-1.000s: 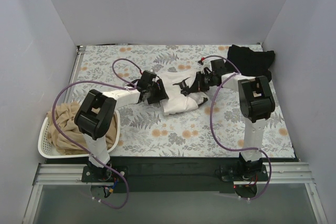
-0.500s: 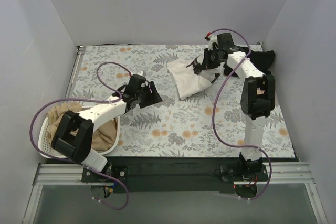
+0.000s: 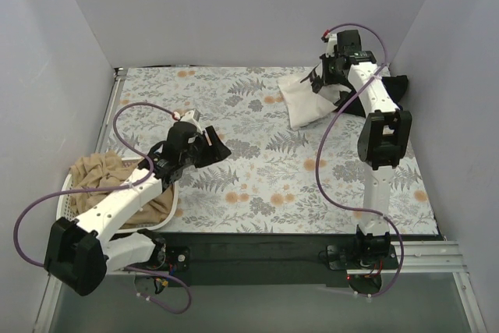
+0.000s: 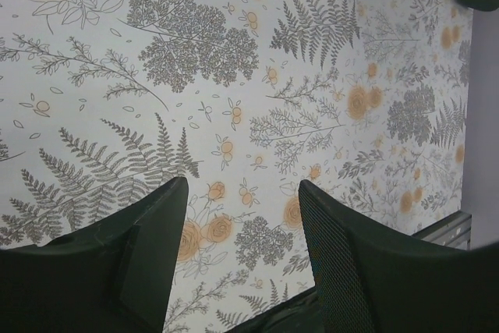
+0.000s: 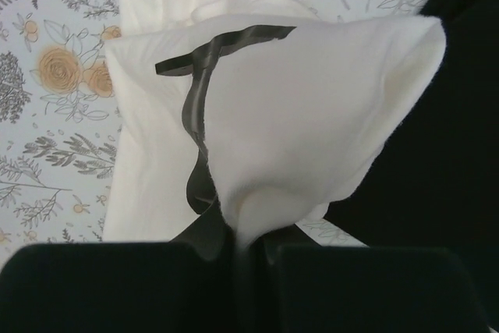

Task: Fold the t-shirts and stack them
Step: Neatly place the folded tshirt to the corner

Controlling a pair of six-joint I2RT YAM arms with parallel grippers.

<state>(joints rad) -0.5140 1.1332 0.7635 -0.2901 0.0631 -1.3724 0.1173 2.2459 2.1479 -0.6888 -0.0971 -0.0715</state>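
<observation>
My right gripper (image 3: 323, 82) is shut on the folded white t-shirt (image 3: 306, 100) and holds it at the far right of the table, beside the black t-shirt (image 3: 390, 90). In the right wrist view the white t-shirt (image 5: 296, 115) hangs from the pinched jaws, with the black t-shirt (image 5: 437, 154) to its right. My left gripper (image 3: 218, 148) is open and empty over the floral cloth at centre left; in the left wrist view (image 4: 243, 224) its jaws stand wide apart. The tan t-shirt (image 3: 105, 185) lies bunched in the white basket (image 3: 66, 220).
The table is covered with a floral cloth (image 3: 265, 185). The basket stands at the near left edge, under my left arm. Grey walls close in the left, back and right sides. Purple cables loop above both arms.
My right gripper has carried the white t-shirt from the table's middle to the far right, next to the black t-shirt. My left gripper has stayed open and risen at centre left.
</observation>
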